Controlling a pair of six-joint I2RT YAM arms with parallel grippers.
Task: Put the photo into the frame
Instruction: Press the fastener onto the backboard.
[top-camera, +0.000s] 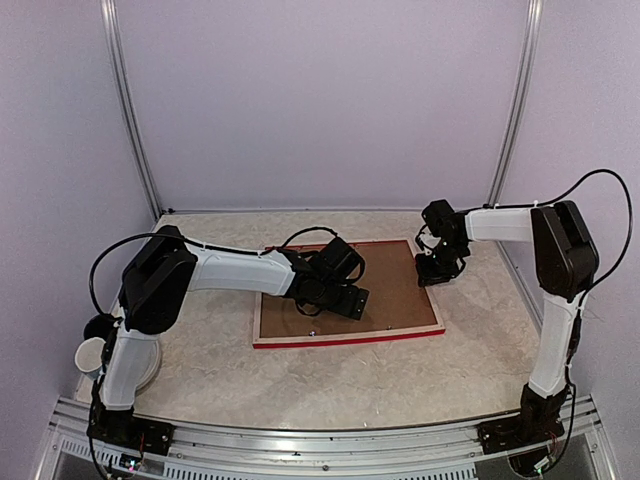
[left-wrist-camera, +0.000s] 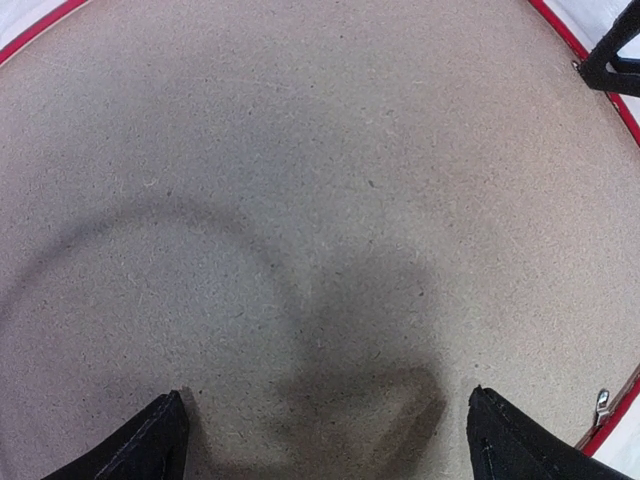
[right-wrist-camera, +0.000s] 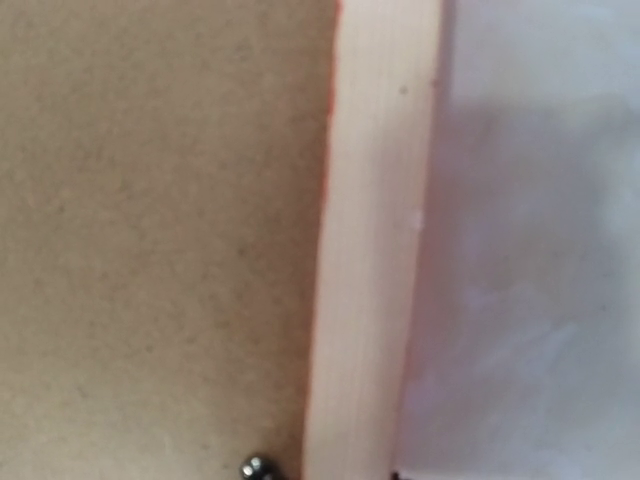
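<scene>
Lilac walls enclose a marbled beige counter (top-camera: 400, 380). At far left a white cup (top-camera: 90, 352) sits half hidden behind the left arm. The thin rectangular frame (top-camera: 345, 335), red-fronted with a pale wood back, lies face down mid-counter. A plain brown cardboard backing board (top-camera: 395, 290) fills it and hides whatever lies beneath. The left end effector (top-camera: 345, 300) hangs over the board's left half, fingers (left-wrist-camera: 150, 445) spread wide and holding nothing. The right end effector (top-camera: 440, 268) is at the frame's right rail; its fingers are out of its wrist view, so its opening cannot be judged.
</scene>
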